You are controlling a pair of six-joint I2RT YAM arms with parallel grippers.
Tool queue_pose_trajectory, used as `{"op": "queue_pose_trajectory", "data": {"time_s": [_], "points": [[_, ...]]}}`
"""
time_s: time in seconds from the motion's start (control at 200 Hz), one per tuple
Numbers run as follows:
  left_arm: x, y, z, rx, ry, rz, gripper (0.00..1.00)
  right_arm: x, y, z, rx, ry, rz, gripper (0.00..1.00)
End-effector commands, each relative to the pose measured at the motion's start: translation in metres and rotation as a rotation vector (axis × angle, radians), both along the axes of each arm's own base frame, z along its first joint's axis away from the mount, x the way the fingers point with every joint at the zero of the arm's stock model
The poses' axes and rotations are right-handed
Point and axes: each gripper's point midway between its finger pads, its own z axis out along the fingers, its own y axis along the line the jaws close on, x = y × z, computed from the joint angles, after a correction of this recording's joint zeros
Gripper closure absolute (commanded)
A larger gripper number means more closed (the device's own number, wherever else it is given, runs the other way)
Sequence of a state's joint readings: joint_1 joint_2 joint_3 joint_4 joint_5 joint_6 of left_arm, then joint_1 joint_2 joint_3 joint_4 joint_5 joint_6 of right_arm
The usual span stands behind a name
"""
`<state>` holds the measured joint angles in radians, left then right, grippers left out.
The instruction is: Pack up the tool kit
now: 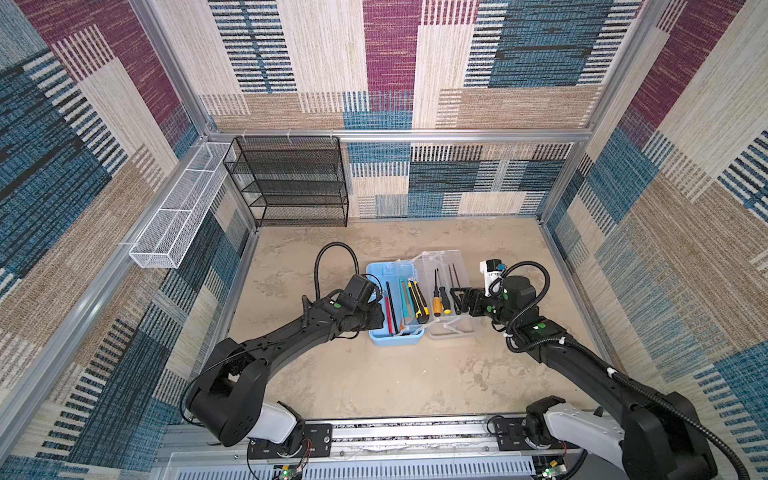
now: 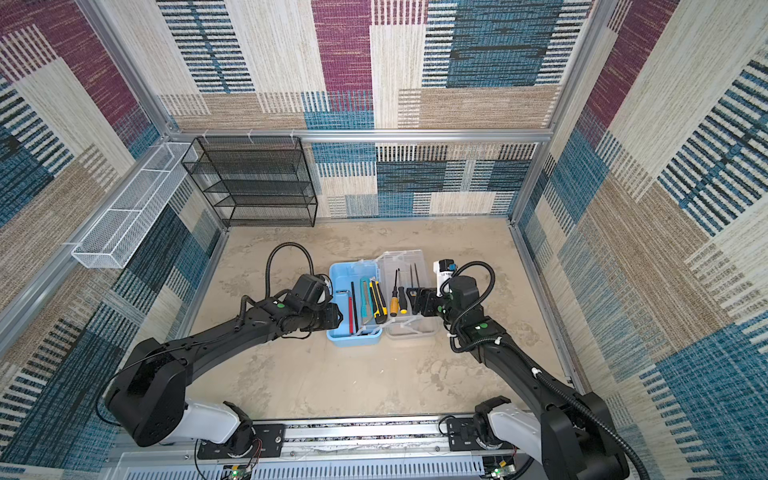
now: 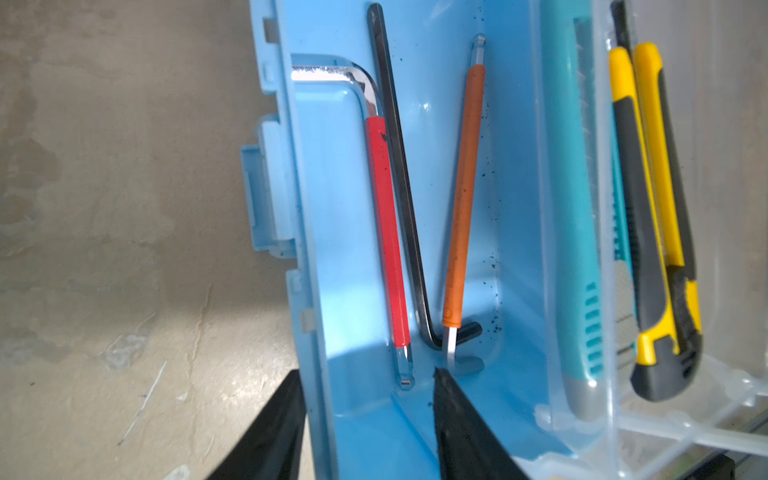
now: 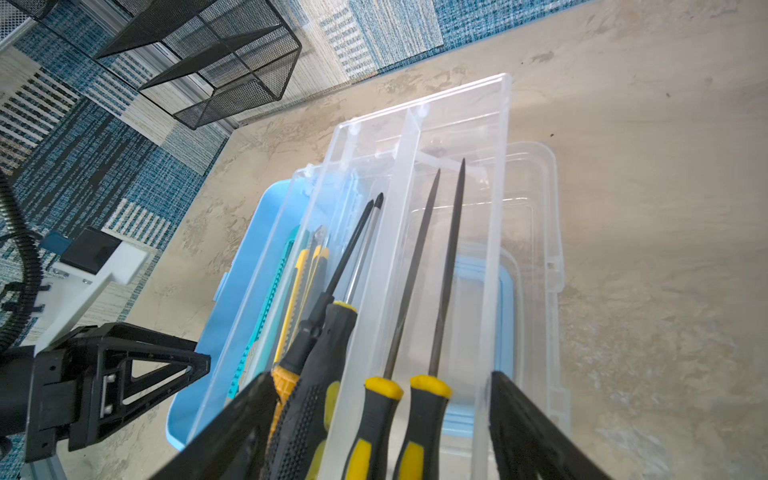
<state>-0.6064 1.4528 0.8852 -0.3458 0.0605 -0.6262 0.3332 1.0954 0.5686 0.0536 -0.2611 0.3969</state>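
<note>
Wrist views alone show the jaws parted: left pincer (image 3: 365, 374) astride the blue box (image 3: 324, 208) wall, right pincer (image 4: 380, 374) over the clear tray (image 4: 496, 187).

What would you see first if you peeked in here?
The light blue plastic box in the middle of the sandy table, with a clear plastic tray of yellow-and-black screwdrivers lying across its right edge. Black robot arms reach in from both sides, and colourful patchwork woven walls surround everything.

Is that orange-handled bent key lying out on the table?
No, the orange hex key lies inside the light blue box, beside a black hex key.
</note>
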Motion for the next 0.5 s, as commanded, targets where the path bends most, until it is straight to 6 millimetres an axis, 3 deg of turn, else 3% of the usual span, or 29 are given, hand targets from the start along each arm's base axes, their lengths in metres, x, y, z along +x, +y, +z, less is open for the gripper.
{"op": "queue_pose_trajectory", "data": {"time_s": [0.0,0.496], "points": [[0.003,-0.012,0.005,-0.053,-0.015,-0.031,0.48,0.001,0.013,0.017,0.048,-0.037,0.047,0.19],[0.012,-0.037,0.007,-0.161,0.000,-0.047,0.50,0.007,0.042,0.019,0.034,-0.015,0.073,0.22]]}}
